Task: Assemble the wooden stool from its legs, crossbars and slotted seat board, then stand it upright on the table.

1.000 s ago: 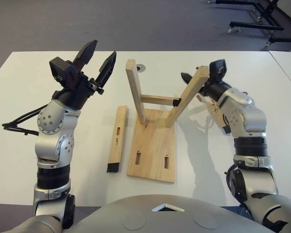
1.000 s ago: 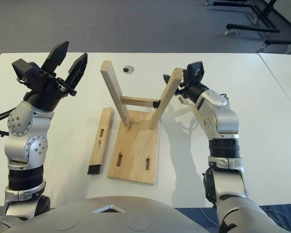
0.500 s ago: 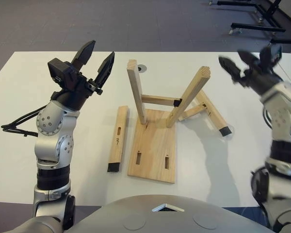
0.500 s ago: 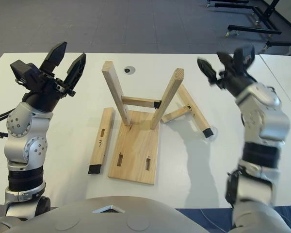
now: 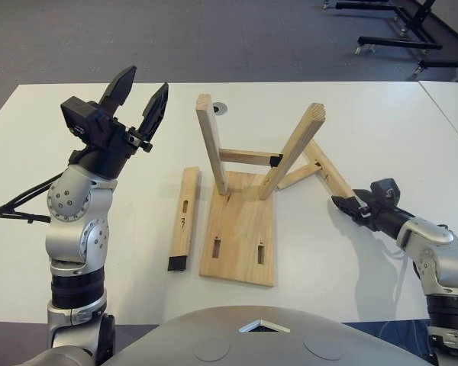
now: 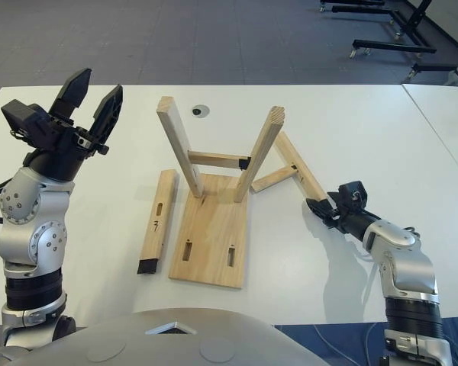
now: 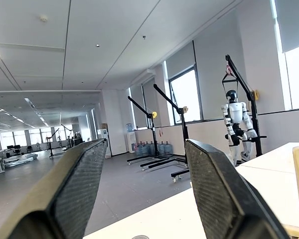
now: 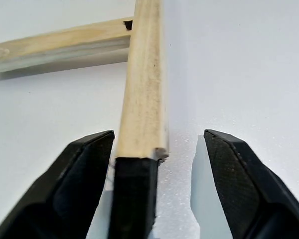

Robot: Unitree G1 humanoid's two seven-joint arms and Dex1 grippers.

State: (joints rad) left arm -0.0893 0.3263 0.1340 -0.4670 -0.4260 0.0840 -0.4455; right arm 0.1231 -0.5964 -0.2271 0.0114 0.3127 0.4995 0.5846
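Lying flat on the table [image 5: 382, 122], the board [image 5: 240, 252] carries two legs at its far end: a left leg [image 5: 211, 145] nearly upright and a right leg [image 5: 294, 151] leaning to the right, with a crossbar [image 5: 248, 157] between them. A loose leg [image 5: 185, 217] lies just beside the board, on its left. A capped leg [image 5: 332, 177] with its own bar [image 5: 298, 177] lies on the table to the right. The right gripper [image 5: 343, 203] is low at the table, its fingers apart on both sides of the black cap [image 8: 134, 194], not clenched. The left gripper [image 5: 146, 78] is raised, released, holding nothing.
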